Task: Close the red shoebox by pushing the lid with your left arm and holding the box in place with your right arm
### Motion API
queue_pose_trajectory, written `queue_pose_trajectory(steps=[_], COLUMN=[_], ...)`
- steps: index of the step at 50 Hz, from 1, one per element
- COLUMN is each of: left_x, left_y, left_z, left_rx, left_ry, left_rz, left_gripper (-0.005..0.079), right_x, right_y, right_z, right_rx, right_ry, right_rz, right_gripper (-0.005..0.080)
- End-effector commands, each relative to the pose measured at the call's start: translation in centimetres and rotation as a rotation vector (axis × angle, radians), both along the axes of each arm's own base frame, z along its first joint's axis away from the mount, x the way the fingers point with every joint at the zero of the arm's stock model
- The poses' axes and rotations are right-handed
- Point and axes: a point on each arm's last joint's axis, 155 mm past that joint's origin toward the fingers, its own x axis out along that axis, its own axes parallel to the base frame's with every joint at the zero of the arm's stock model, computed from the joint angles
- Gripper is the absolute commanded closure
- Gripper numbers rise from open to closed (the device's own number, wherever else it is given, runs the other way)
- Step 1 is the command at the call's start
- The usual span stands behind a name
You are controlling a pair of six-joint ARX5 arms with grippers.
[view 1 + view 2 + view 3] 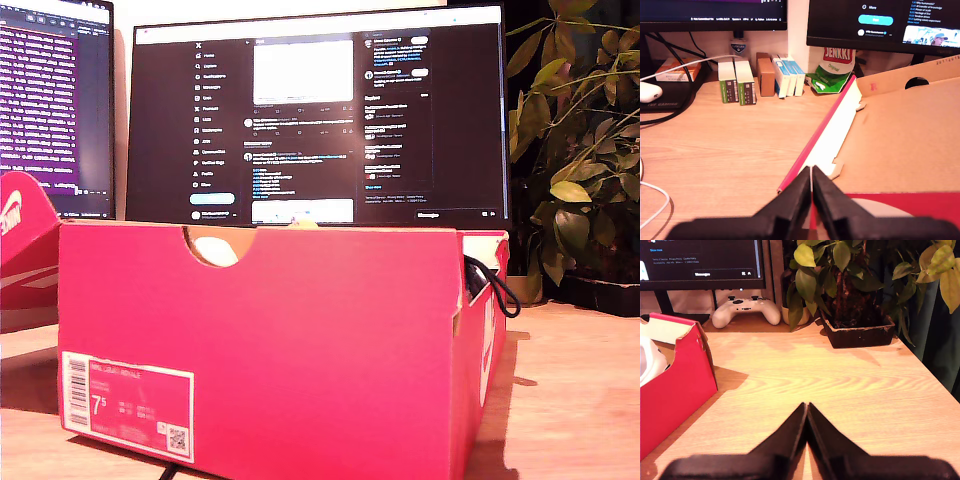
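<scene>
Desk (850, 385), light wood, carries everything listed.
Monitors: two, along the desk's back edge.
Red shoebox (260, 340): stands open near the desk's front edge, size label facing the exterior camera, white rounded object and black cord partly visible inside.
Lid (900, 130): folded open, tilted and raised off the desk, cardboard underside up.
Potted plant (855, 295): back of desk, well apart from the box.
Game controller (746, 310): beneath a monitor.
My first gripper (811, 195): jaws pressed together, empty, at the lid's red edge.
My second gripper (806, 430): jaws together, empty, beside the box wall, apart from it.
Risk, judged: box is unbraced, so pushing the lid may slide it across the desk.
</scene>
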Motion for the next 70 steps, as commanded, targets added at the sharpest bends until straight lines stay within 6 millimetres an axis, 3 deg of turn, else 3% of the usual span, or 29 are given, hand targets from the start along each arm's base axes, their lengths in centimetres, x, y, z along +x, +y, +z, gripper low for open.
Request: queue_pose_trajectory(steps=[1, 28, 36, 46, 54, 61, 66, 70], left_x=[-0.1, -0.1, 0.1, 0.4, 0.2, -0.5, -0.7, -0.6], left_y=[0.0, 0.0, -0.1, -0.6, -1.4, -2.2, -2.5, -2.9], left_z=[-1.8, -1.8, -1.2, 2.4, 6.0, 8.8, 9.9, 10.0], left_rx=[-0.004, -0.004, -0.033, -0.176, -0.288, -0.306, -0.306, -0.312], left_ry=[0.044, 0.044, 0.021, -0.109, -0.209, -0.254, -0.255, -0.223], left_rz=[-0.001, 0.0, 0.003, -0.014, -0.062, -0.112, -0.13, -0.145], left_gripper=[0.0761, 0.0761, 0.0761, 0.0761, 0.0761, 0.0761, 0.0761, 0.0761], right_x=[0.0, 0.0, 0.1, 0.2, -0.3, -1.0, -1.5, -1.5], right_y=[-0.2, -0.1, 0.3, 2.5, 4.7, 5.4, 5.8, 6.1], right_z=[0.3, 0.4, 0.5, 2.5, 5.6, 8.4, 9.7, 9.5], right_rx=[0.0, 0.019, 0.162, 0.418, 0.489, 0.523, 0.53, 0.552], right_ry=[-0.014, -0.016, -0.027, -0.089, -0.139, -0.176, -0.169, -0.118], right_rz=[-0.007, -0.004, -0.011, 0.084, 0.211, 0.262, 0.283, 0.286], right_gripper=[0.0764, 0.0764, 0.0764, 0.0764, 0.0764, 0.0764, 0.0764, 0.0764])
